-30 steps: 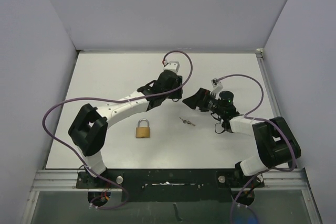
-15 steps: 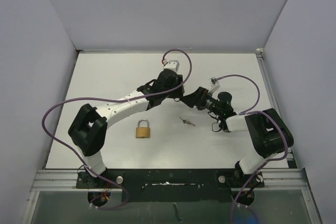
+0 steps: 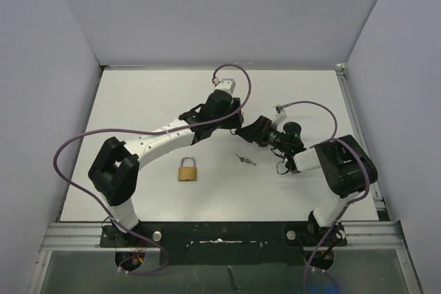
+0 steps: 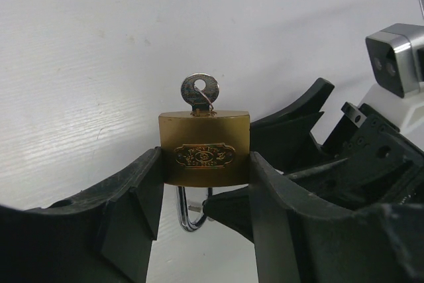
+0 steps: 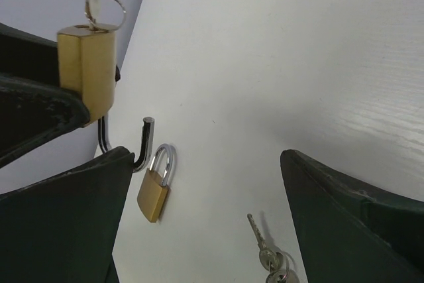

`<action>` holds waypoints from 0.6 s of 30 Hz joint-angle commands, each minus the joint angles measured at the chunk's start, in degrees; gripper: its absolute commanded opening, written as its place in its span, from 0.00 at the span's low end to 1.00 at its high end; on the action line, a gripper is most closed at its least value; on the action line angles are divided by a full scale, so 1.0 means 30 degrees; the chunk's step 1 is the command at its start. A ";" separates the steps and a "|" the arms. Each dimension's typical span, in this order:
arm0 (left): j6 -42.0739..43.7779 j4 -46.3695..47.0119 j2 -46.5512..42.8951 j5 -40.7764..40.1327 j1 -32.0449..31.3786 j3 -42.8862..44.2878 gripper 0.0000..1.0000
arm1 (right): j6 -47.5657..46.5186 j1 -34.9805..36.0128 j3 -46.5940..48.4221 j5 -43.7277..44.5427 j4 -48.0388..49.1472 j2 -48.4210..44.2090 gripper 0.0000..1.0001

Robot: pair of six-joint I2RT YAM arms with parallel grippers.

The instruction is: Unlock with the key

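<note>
The left fingers pinch the brass padlock by its sides, clear of the surface. The key stands out of the padlock's keyhole end, in line with the body. The right fingers, spread wide, are the nearer pair. In their view the key head sits upper left, outside their gap.

The padlock has a stamped emblem on its brass face, but the lettering inside it is too small to read. No other writing is legible.
</note>
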 commanded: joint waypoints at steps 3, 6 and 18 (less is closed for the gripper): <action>-0.0433 0.2277 -0.2133 0.0263 0.0077 0.0546 0.00 | 0.0131 0.0054 0.0657 0.0251 0.1926 0.0386 0.98; -0.0590 0.2409 -0.2331 0.0388 0.0077 0.0456 0.00 | 0.0127 0.0036 0.0877 0.0201 0.1928 0.0593 0.98; 0.0314 0.1922 -0.3021 -0.1176 0.2527 -0.1240 0.00 | -0.0433 -0.1646 -0.0294 -0.0143 0.0486 -0.2191 0.98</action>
